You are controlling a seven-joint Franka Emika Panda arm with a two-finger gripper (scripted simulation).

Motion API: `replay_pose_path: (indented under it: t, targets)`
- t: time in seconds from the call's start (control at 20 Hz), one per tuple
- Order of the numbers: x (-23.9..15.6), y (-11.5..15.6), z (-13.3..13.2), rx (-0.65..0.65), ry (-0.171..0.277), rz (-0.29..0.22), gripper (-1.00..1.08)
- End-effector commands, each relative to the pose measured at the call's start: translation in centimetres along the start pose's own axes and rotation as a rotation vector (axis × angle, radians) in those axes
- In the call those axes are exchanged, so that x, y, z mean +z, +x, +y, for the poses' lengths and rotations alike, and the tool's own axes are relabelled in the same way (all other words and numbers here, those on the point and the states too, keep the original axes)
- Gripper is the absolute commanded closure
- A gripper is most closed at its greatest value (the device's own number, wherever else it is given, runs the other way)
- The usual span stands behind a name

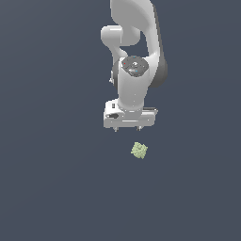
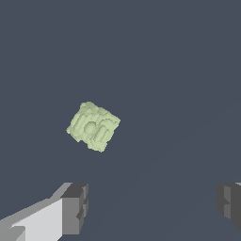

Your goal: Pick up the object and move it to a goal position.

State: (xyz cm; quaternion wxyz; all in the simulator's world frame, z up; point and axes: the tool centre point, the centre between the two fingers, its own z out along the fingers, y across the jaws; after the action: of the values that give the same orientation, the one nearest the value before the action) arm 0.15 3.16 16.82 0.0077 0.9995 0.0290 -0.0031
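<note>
1. The arm (image 1: 136,56) hangs in the upper middle of the exterior view, over a plain dark floor (image 1: 47,188).
2. The gripper (image 1: 127,129) points downward. In the wrist view its two dark fingers (image 2: 75,207) stand wide apart with nothing between them, so it is released and holds nothing.
3. The lump (image 1: 139,150) lies on the floor a little toward the exterior view's right of the gripper and nearer that view's bottom edge, apart from it.
4. In the wrist view the lump (image 2: 93,126) sits ahead of the finger line, closer to one finger than the other, not between them.
5. It is roughly cube-shaped with no clear long axis, and its sides are turned askew to the finger line.
6. Judgement: the gripper needs to shift over the lump, perhaps twist to square up, then descend.
</note>
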Motion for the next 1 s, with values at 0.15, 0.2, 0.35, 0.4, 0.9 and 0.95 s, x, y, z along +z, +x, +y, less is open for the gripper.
replay_pose_path:
  t: [0.15, 0.2, 0.35, 0.4, 0.9, 0.95]
  targets:
    - [1.0, 0.6, -0.9, 0.070, 0.004, 0.000, -0.92]
    - [1.2, 0.7, -1.1, 0.087, 0.004, 0.001, -0.92]
    - [2.0, 1.2, -1.8, 0.145, 0.007, 0.001, -0.92]
    - [2.3, 1.3, -2.0, 0.166, 0.008, 0.001, -0.92]
    - [5.5, 2.8, -4.7, 0.388, 0.015, 0.002, -0.92]
    - [5.8, 2.9, -5.0, 0.405, 0.015, 0.002, -0.92]
